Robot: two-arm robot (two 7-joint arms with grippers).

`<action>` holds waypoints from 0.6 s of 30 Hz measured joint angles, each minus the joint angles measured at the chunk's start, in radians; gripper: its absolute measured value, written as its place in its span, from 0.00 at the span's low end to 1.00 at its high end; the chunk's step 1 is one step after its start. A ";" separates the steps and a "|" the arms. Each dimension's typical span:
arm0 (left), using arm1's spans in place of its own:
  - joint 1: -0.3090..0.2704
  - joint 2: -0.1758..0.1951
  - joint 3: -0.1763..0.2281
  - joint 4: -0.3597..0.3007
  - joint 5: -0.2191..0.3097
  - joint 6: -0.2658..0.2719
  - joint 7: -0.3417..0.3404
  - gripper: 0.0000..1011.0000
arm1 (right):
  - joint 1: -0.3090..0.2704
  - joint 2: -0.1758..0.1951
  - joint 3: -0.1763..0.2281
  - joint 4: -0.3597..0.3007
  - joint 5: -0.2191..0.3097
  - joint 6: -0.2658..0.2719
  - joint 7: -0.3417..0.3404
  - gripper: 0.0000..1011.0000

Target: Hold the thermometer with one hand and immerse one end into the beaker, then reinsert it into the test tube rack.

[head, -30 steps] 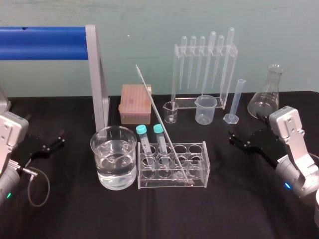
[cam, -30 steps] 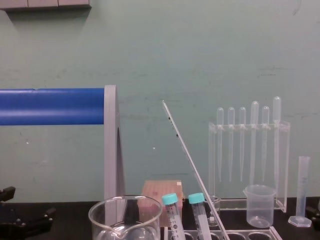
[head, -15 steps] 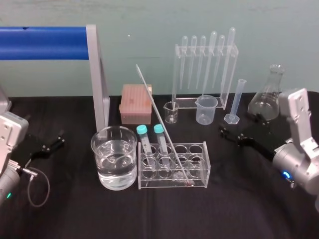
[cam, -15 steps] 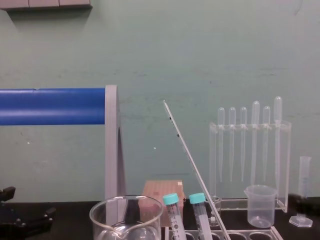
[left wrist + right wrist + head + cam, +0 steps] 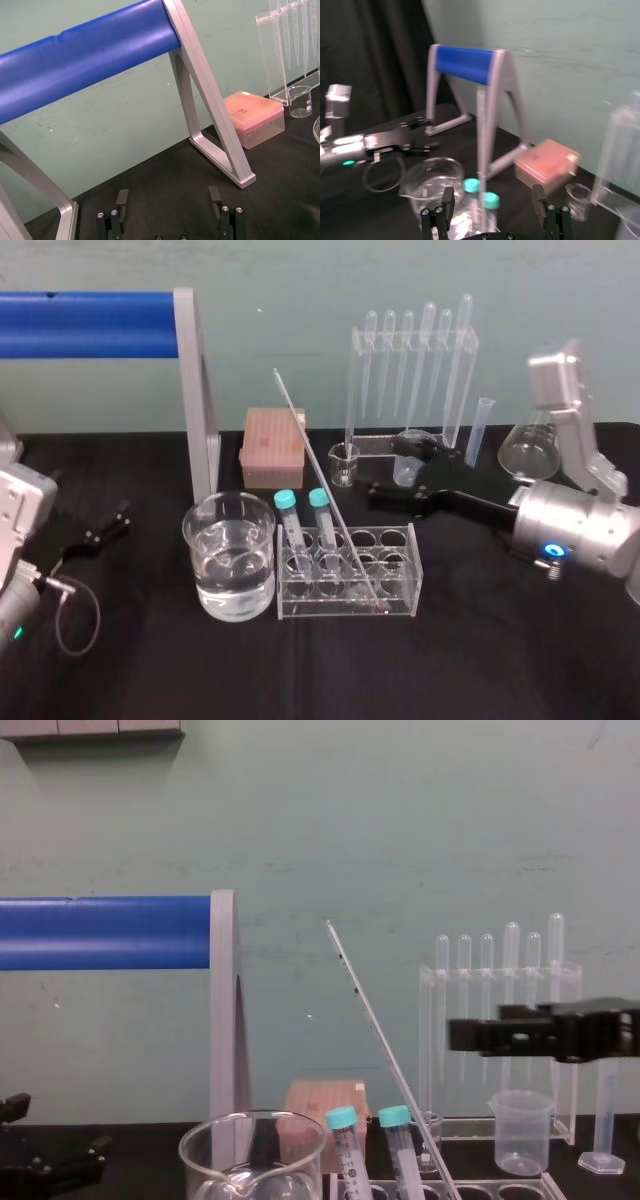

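Note:
The thermometer (image 5: pixel 318 472) is a long thin glass rod leaning left out of the test tube rack (image 5: pixel 345 606), and it rises past the rack in the chest view (image 5: pixel 385 1050). The beaker (image 5: pixel 203 540) holds water and stands just left of the rack. My right gripper (image 5: pixel 385 468) hangs open behind the rack, level with the rod's middle and a short way to its right, touching nothing. From the chest it comes in at the right (image 5: pixel 475 1025). Its fingers (image 5: pixel 447 197) stand wide apart. My left gripper (image 5: pixel 112 520) rests open at the table's left (image 5: pixel 168 196).
Two blue-capped tubes (image 5: pixel 285 502) sit in the rack's left holes. Behind are a pink tip box (image 5: pixel 272 448), a small glass beaker (image 5: pixel 343 465), a pipette stand (image 5: pixel 410 360), a graduated cylinder (image 5: pixel 480 430) and a flask (image 5: pixel 530 445). A blue-barred frame (image 5: pixel 90 325) spans the left.
My right arm has risen from the table's right side and swung left, bringing its open gripper in behind the rack near the thermometer. The left arm and the glassware have not moved.

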 joint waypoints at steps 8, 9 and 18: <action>0.000 0.000 0.000 0.000 0.000 0.000 0.000 1.00 | 0.127 -0.063 -0.098 0.085 -0.071 -0.016 0.037 0.99; 0.000 0.000 0.000 0.000 0.000 0.000 0.000 1.00 | 0.135 -0.070 -0.104 0.095 -0.076 -0.016 0.037 0.99; 0.000 0.000 0.000 0.000 0.000 0.000 0.000 1.00 | 0.229 -0.182 -0.152 0.217 -0.109 0.027 -0.004 0.99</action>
